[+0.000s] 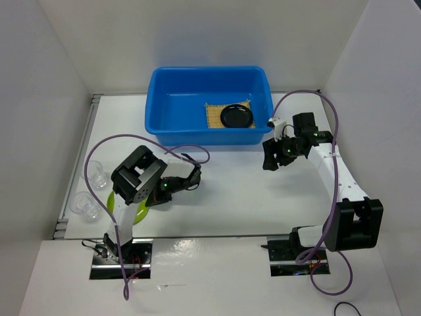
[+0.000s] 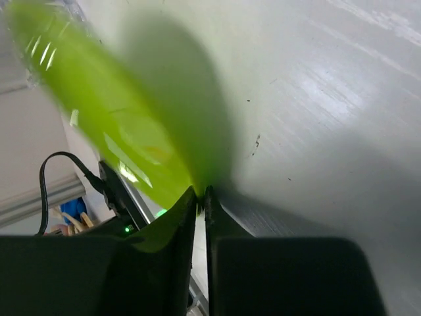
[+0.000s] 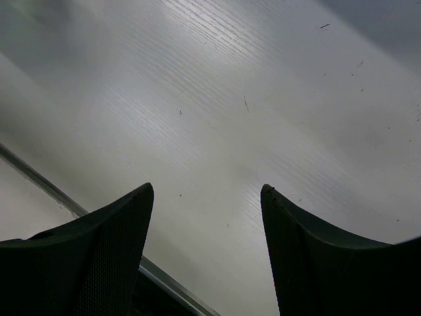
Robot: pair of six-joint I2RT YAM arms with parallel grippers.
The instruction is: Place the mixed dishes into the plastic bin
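The blue plastic bin (image 1: 164, 105) stands at the back centre. Inside it, the tan bamboo mat (image 1: 214, 116) lies on the floor with the small black plate (image 1: 237, 116) on top. The lime-green plate (image 1: 125, 209) is at the front left, partly hidden under my left arm. My left gripper (image 1: 147, 201) is shut on its rim. In the left wrist view the plate (image 2: 99, 112) is blurred and rises from the pinched jaws (image 2: 201, 192). Two clear cups (image 1: 97, 174) (image 1: 85, 205) stand at the left edge. My right gripper (image 1: 270, 158) is open and empty over bare table (image 3: 207, 187).
White walls close in the table on the left, back and right. A metal rail (image 1: 77, 164) runs along the left edge beside the cups. Purple cables loop over both arms. The bin's front wall (image 1: 204, 138) is just behind my right gripper.
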